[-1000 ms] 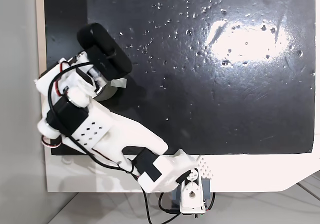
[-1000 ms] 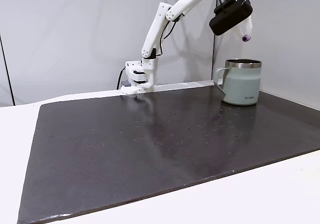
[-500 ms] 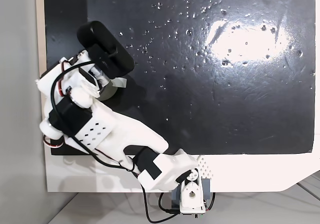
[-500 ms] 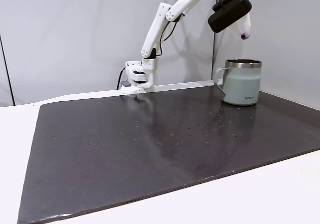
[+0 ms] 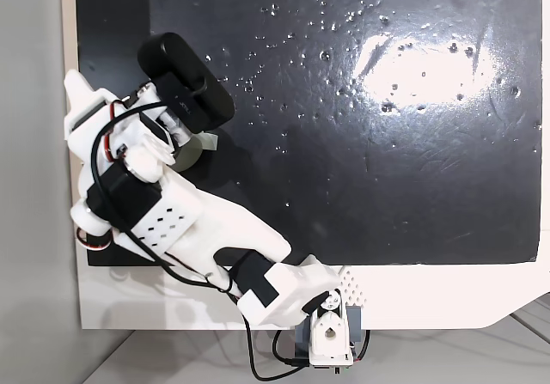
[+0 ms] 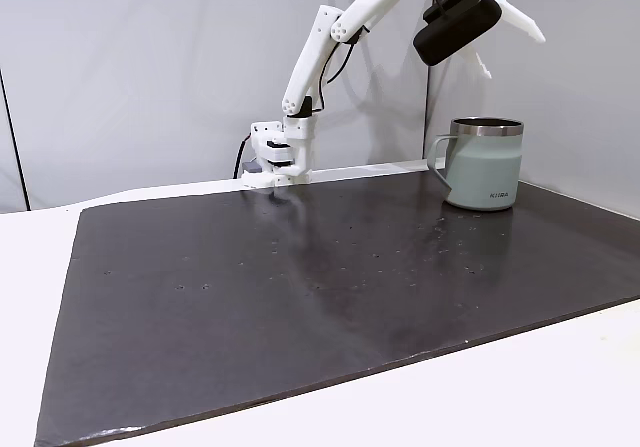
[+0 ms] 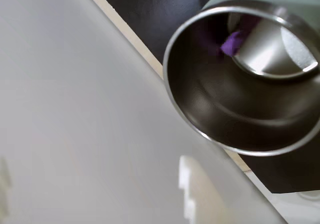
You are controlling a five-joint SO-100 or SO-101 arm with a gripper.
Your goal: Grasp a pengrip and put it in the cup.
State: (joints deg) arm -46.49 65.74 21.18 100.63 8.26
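The cup point(image 6: 487, 167) stands upright at the far right of the black mat, handle to the left; in the top-down fixed view a sliver of the cup point(image 5: 204, 143) peeks out under the arm. The pengrip point(image 7: 232, 42), a small purple piece, lies inside the cup point(image 7: 220, 108) against its shiny steel wall in the wrist view. My gripper point(image 6: 515, 57) hangs above the cup, open, its two white fingers spread wide and nothing between them. One spread finger point(image 5: 79, 92) sticks out over the mat's left edge.
The black mat point(image 6: 300, 267) carries small glossy droplets and specks. The arm's base point(image 6: 275, 157) sits at the mat's far edge. A grey wall stands close behind the cup, and the mat's pale border point(image 7: 130, 38) runs just beside it.
The gripper has opened above the cup. The purple pengrip that hung at its fingertips has dropped and now lies inside the cup.
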